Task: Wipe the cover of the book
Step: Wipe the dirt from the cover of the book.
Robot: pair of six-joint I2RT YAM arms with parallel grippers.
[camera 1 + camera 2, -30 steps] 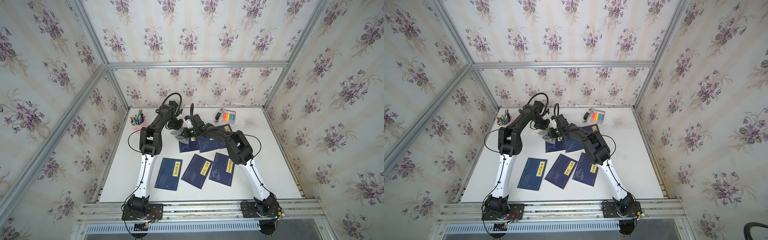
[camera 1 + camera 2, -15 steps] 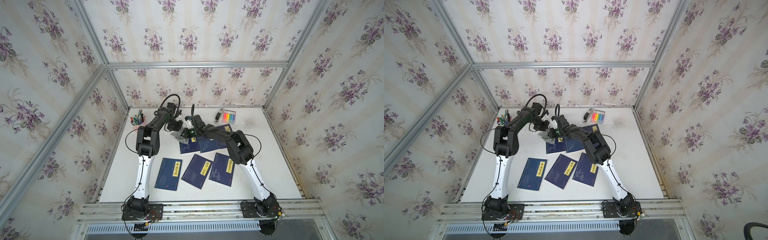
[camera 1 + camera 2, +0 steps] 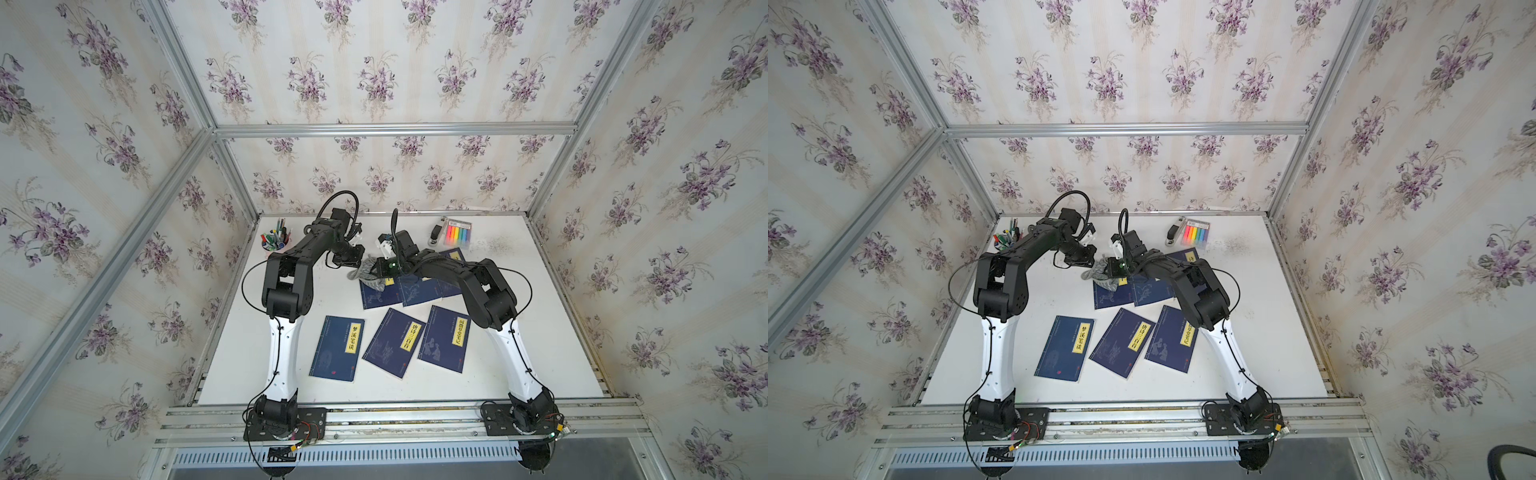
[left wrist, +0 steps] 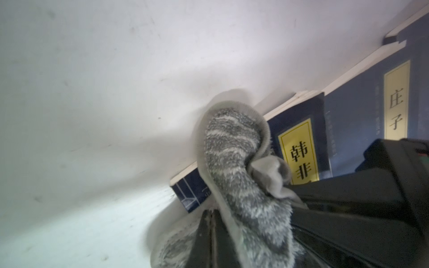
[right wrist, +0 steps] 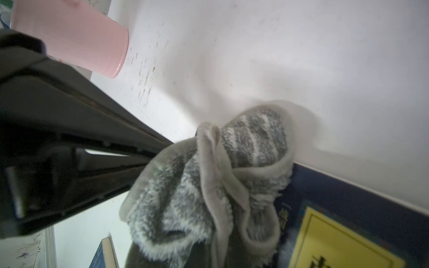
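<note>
**Striped cloth at the corner of the far-row book, both arms reaching in.**

You see the right gripper [image 3: 379,269] clamped on the grey striped cloth [image 5: 243,150]. The bunched end of the cloth lies over one corner of the dark blue book [image 4: 299,130] and spills onto the white table [image 3: 291,332]. That book is the leftmost of three overlapping ones in the far row, and its yellow label is just beside the cloth. The left gripper [image 4: 210,222] has its fingers pressed together against the cloth's edge; whether they pinch any fabric is unclear at this range.
</note>
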